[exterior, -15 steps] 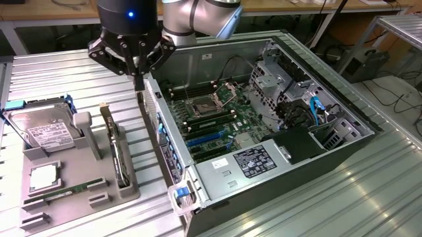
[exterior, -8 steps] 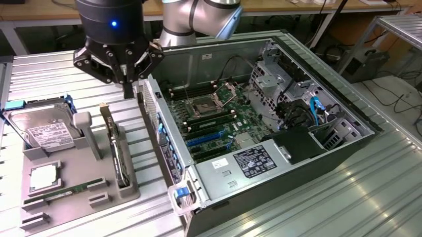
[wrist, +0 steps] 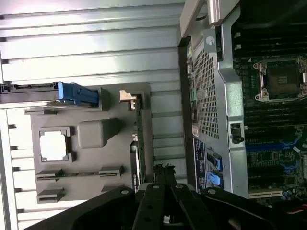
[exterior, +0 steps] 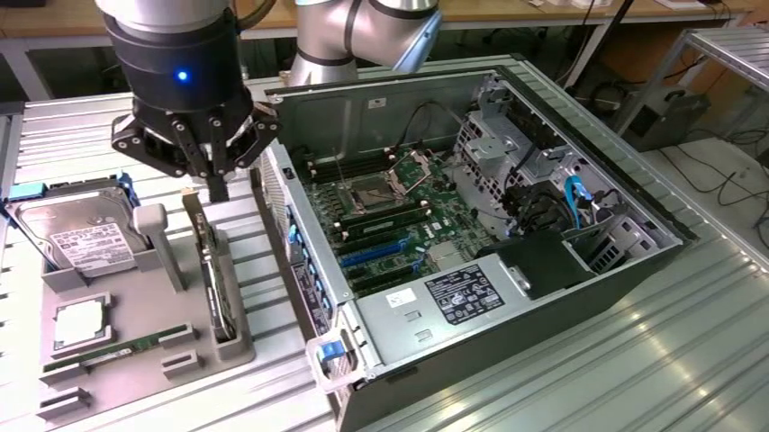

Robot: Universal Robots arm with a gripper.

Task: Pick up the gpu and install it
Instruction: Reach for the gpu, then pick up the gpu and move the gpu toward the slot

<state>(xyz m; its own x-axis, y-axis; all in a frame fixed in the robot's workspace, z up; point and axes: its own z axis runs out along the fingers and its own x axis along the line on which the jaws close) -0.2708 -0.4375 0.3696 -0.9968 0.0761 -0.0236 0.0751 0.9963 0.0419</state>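
Downward-facing pincer (exterior: 218,192), fully closed.

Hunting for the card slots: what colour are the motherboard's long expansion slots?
The expansion slots are black except for one blue one, clearest in the exterior view.

Ribbed aluminium table (exterior: 625,360), streaked with overhead glare; beyond its far edge, wooden workbenches (exterior: 517,11); off its exterior-view right side, metal rack (exterior: 721,40), grey floor (exterior: 691,166), loose black cables (exterior: 736,184).

gpu (exterior: 216,279): one
hard drive (exterior: 78,238): one
CPU (exterior: 78,322): one
RAM stick (exterior: 114,353): one
case (exterior: 360,108): one
tray (exterior: 135,301): one
pincer (exterior: 216,187): one
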